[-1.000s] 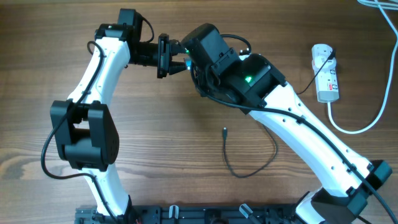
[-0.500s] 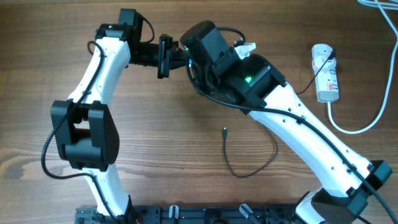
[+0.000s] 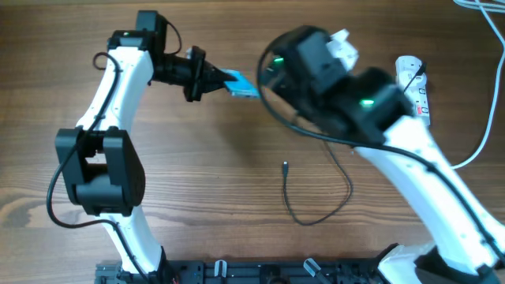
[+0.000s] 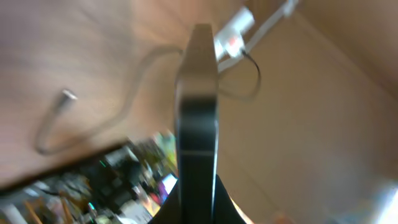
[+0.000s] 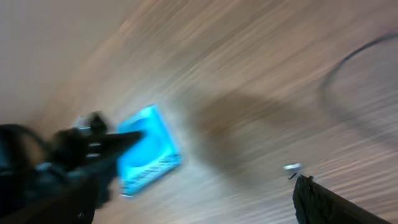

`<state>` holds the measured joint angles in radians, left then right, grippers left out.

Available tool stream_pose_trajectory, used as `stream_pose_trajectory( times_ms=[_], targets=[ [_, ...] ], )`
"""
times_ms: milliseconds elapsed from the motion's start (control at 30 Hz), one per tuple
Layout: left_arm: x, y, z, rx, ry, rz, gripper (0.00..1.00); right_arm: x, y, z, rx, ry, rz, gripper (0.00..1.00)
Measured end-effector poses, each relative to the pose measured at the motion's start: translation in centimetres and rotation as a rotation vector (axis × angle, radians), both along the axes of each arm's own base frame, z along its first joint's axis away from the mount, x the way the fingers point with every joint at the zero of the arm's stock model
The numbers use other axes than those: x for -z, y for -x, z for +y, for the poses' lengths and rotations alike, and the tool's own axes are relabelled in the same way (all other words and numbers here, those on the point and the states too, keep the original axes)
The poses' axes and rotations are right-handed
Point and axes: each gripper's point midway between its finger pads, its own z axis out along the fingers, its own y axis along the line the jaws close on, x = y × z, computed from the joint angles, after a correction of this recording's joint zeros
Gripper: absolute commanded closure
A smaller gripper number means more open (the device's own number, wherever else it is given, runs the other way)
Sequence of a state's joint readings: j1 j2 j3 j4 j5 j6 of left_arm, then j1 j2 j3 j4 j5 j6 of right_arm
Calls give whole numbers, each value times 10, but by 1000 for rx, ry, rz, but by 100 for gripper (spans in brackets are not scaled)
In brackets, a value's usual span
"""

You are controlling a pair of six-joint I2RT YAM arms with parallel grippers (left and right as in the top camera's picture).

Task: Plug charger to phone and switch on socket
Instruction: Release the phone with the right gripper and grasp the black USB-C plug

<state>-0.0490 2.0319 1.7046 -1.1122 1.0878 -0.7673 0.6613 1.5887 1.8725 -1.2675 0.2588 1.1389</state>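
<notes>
- The counter (image 3: 197, 181) is brown wood, with the grain running left to right across pretty much the whole overhead view.
- A black rail (image 3: 260, 272) sits along the bottom edge of that view, with a few small clips poking up from it.
- The left wrist view has a blurry jumble of colourful stuff (image 4: 124, 180) at lower left, no idea what any of it is.
- The right half of that view is a plain tan area (image 4: 323, 124); can't tell if it's wall or floor.

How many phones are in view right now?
1. The phone is clamped in the jaws of the left gripper, upper centre; the right arm could hide another.
</notes>
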Motion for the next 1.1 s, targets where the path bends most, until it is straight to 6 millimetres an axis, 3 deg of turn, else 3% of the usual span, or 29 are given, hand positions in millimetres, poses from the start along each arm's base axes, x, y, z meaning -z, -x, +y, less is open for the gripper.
stream_pose_trajectory(
  times_ms=[100,167,200,333,500,667,900,1100],
  targets=[
    [20,-4,22,-25,-131,-13,96,4,11,-26,-71,116,42,0],
    [32,-4,36,-35,-226,-11,96,11,18,-34,-120,172,83,25],
    [39,-4,43,-39,-280,-11,96,16,22,-35,-147,197,104,30],
    [59,-1,66,-43,-455,5,96,44,30,-32,-218,228,181,33],
    [74,3,88,-43,-609,17,96,104,35,-20,-279,228,300,38],
    [79,5,100,-41,-685,23,96,177,50,-7,-338,177,426,58],
    [81,5,103,-39,-705,20,96,234,80,-13,-366,177,541,60],
    [81,4,102,-37,-705,15,96,260,91,2,-421,197,573,60]
  ],
)
